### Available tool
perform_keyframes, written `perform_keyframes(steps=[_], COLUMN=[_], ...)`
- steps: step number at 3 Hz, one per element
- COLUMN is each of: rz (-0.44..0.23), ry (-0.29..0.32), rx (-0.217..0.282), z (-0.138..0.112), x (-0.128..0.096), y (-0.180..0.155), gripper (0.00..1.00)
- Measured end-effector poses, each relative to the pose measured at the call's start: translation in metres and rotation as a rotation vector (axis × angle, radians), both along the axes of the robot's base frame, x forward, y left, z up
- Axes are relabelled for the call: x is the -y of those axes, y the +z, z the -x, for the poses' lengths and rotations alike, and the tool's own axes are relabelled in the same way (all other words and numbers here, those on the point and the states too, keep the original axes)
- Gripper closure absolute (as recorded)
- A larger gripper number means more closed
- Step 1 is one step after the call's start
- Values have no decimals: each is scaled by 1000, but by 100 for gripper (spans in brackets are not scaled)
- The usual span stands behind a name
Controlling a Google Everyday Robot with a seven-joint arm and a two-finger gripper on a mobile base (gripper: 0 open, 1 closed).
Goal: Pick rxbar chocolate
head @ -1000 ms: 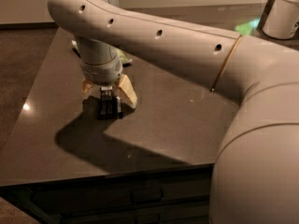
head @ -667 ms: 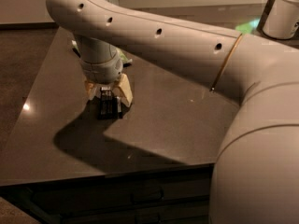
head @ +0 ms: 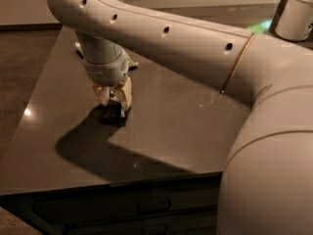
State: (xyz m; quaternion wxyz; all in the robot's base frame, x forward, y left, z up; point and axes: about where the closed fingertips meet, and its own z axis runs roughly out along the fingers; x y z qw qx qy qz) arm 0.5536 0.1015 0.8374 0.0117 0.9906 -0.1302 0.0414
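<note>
The rxbar chocolate [head: 112, 114] is a small black bar lying on the dark table [head: 186, 126], left of centre. My gripper [head: 113, 102] points straight down over it, with its tan fingers [head: 127, 93] closed in against the bar's two sides. The bar's lower end touches the tabletop, and its upper part is hidden between the fingers. My large white arm reaches in from the right across the table.
A bit of green crinkled bag [head: 129, 62] shows behind the wrist, mostly hidden by the arm. A white container [head: 295, 13] stands at the far right. The table's front edge [head: 122, 182] has dark drawers below it. The left edge borders brown floor.
The fingers, spread wide around the bar earlier, have drawn in against it. The wrist has hardly moved.
</note>
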Motion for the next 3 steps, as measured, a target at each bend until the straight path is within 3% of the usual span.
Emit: perform_keyframes(steps=[1, 3], rz=[0, -73], ry=[-48, -173], rx=[-8, -51], z=[-3, -8], x=[13, 36], y=[1, 34], gripper=[100, 100])
